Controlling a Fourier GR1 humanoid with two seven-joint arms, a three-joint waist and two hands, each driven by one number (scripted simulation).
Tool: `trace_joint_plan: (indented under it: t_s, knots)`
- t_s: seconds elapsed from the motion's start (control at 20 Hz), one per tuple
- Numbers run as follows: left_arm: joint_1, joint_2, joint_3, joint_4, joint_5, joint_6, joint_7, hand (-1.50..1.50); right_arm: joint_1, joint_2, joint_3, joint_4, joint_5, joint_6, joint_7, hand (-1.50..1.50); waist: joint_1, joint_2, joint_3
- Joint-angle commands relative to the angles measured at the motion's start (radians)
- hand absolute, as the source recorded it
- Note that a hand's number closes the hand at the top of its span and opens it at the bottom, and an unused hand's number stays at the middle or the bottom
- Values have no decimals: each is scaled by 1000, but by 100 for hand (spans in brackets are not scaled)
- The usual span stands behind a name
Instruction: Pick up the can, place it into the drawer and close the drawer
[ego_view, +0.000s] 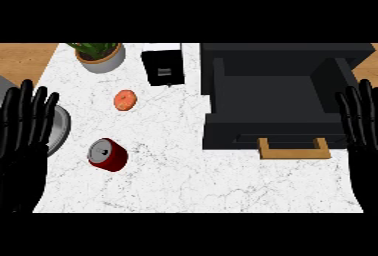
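1. And here we are over the counter (221, 190), a white marble top with fine grey veins, running nearly the full width of the view.
2. Warm wooden floor (26, 55) peeks out beyond the counter's far-left corner, and again at the far-right corner.
3. The can (108, 155), red with a silver lid, stands upright on the marble toward the counter's left edge, closer to the near side, touching nothing.
4. Just left of it, a grey plate (60, 127) hangs at the left edge, partly hidden.
5. Further back, an orange doughnut (125, 100) sits on its own, well apart from the can.
6. At the far-left corner, a potted plant (100, 54) with spiky green leaves in a pale grey pot.
7. Beside it along the far edge, a black box (164, 67) with a white top; any marking on it is too small to read.
8. The drawer (280, 100), dark charcoal, fills the far-right part of the counter, pulled open, with a tan handle (294, 149) on its near face.
9. No readable label on the can either.
10. The left hand (26, 130) is released, fingers straight up at the left edge, grasping nothing.
11. The right hand (362, 120) rests the same way at the right edge, fingers straight, nothing in it.
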Motion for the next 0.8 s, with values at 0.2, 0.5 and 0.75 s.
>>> trace_joint_plan:
  t_s: [0.2, 0.5, 0.75]
  knots:
    - [94, 143, 173, -1, 293, -255, -71, -150, 40, 38, 2, 3, -21, 3, -49, -150, 9, -6, 3]
    - [252, 146, 194, -29, 322, -174, 223, -150, 81, 55, -35, 45, -1, -82, 183, -150, 14, -7, 3]
    - [178, 154, 239, -31, 338, -163, 314, -150, 24, 17, -98, 64, -43, -56, 205, -150, 4, -6, 3]
